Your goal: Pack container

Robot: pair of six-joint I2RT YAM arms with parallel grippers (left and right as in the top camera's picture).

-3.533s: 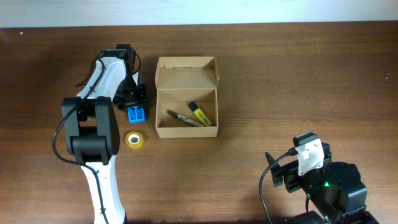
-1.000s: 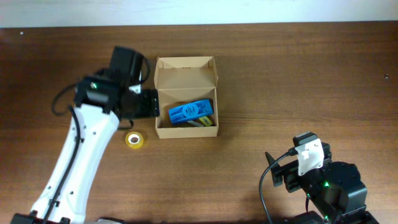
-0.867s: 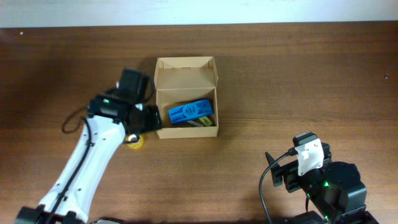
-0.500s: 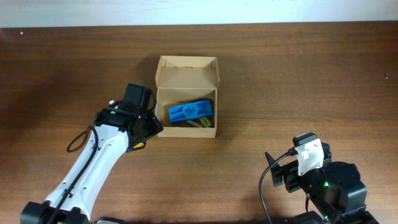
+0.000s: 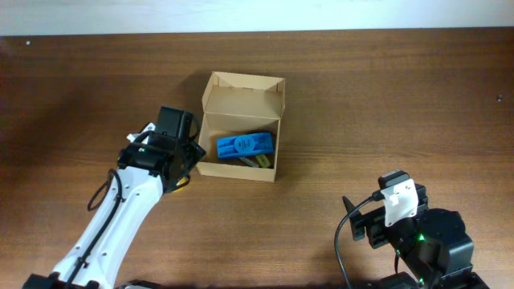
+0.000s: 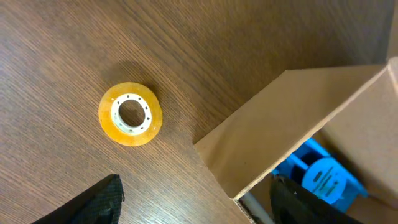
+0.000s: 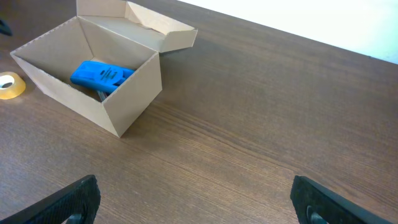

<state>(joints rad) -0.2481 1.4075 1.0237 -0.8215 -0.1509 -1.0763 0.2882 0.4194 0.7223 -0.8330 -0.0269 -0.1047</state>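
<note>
The tan cardboard box (image 5: pixel 241 98) stands open, slightly skewed, with its flap lid up at the back. A blue stapler-like block (image 5: pixel 243 144) lies inside on top of a pen and a yellow highlighter (image 5: pixel 259 161). My left gripper (image 5: pixel 189 157) is open at the box's left front corner. In the left wrist view (image 6: pixel 199 208) one finger (image 6: pixel 93 200) is over the table and the other (image 6: pixel 305 202) over the box's inside, with the box wall (image 6: pixel 273 130) between them. My right gripper (image 7: pixel 199 211) is open and empty, far from the box (image 7: pixel 134 93).
A yellow tape roll (image 6: pixel 130 114) lies on the table left of the box, mostly hidden under my left arm in the overhead view (image 5: pixel 178 187). It also shows at the left edge of the right wrist view (image 7: pixel 9 86). The right arm's base (image 5: pixel 419 286) sits front right.
The blue block went from the table into the box. My left gripper then moved to the box's left front corner, and the box has turned slightly and shifted right. The right arm has not moved.
</note>
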